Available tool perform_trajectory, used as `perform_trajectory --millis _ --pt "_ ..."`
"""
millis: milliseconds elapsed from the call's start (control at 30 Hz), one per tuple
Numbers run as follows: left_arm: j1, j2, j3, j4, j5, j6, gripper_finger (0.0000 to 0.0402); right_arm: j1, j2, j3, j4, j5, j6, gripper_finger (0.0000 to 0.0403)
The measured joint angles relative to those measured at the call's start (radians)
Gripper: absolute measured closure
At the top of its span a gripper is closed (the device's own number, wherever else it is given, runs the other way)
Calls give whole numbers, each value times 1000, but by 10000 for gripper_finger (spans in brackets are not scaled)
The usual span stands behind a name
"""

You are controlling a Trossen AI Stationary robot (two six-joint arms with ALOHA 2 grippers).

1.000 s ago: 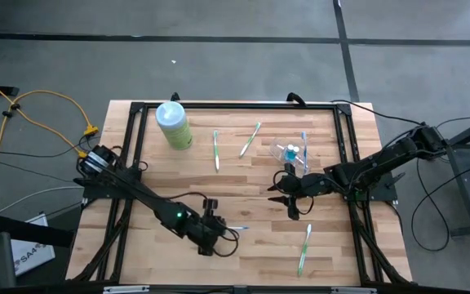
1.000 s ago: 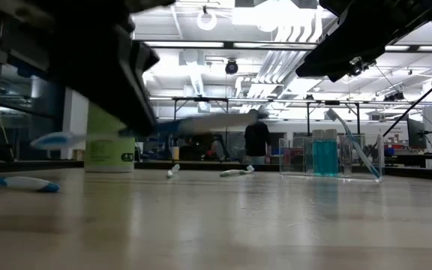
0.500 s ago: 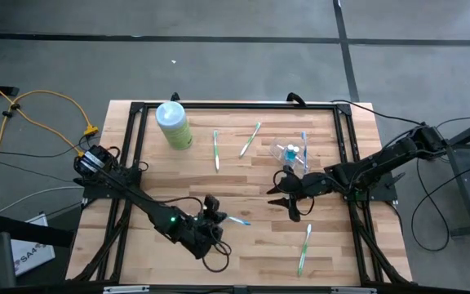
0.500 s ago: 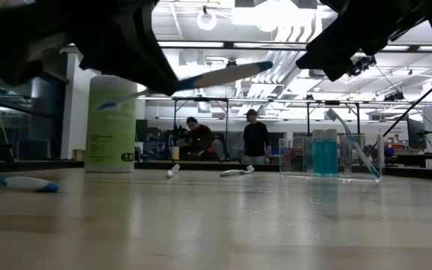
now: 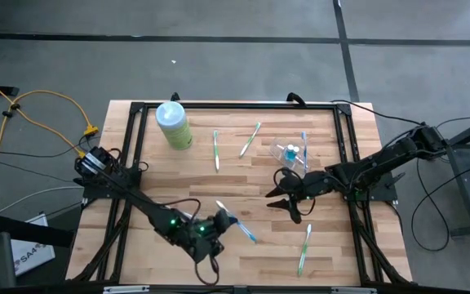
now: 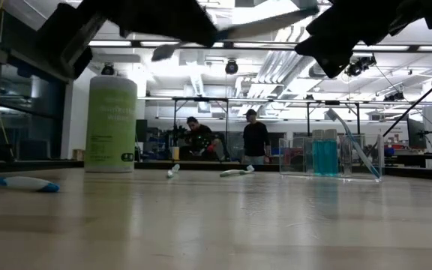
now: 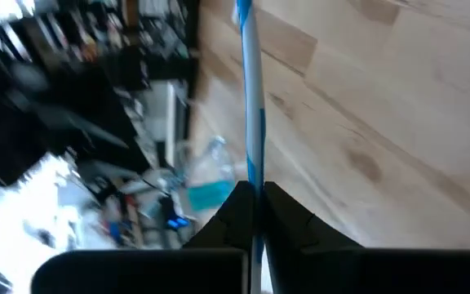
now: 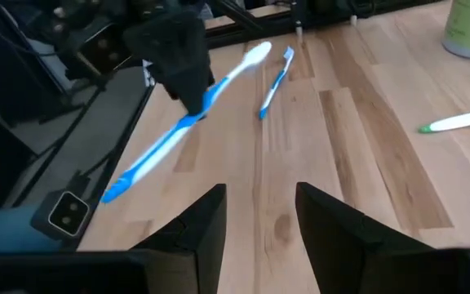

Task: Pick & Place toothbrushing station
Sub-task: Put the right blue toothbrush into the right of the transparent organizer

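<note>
Toothbrushing station point(image 5: 290, 153): small clear colourless plastic holder, thin flat walls, standing on the far right part of the wooden table point(image 5: 235, 184). In the low view point(image 6: 328, 156) it shows boxy and glassy, with a translucent blue insert inside and a slim brush handle leaning in it.

Right gripper point(image 5: 282, 194): just near of the station, not touching it. Dark matte fingers point(image 8: 202, 227) spread apart, nothing between them; seen clearly in the right wrist view.

Left gripper point(image 5: 215, 223): over the near middle of the table, clamped on a blue-and-white toothbrush point(image 5: 237, 222). The handle is thin, straight and glossy; in the left wrist view point(image 7: 251, 122) it runs out from between the closed dark fingertips. The right wrist view also shows this brush point(image 8: 188, 122) held tilted off the board.

Loose on the table: two green-and-white toothbrushes point(image 5: 216, 150) point(image 5: 250, 138) at far centre, one more point(image 5: 304, 249) near right. Pale-green cylindrical bottle point(image 5: 172, 125) with a white cap at far left, upright.

Table: pale planked wood with visible grain, edged by a black metal frame point(image 5: 235, 105).
</note>
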Motion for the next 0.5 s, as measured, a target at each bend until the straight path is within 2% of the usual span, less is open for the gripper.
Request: perform_trajectory --millis 267,500 --pt "-39 1 0 242 6 388 399 -6 0 0 98 -100 51 263" --pt "-33 1 1 362 166 609 399 -6 0 0 207 -197 107 263"
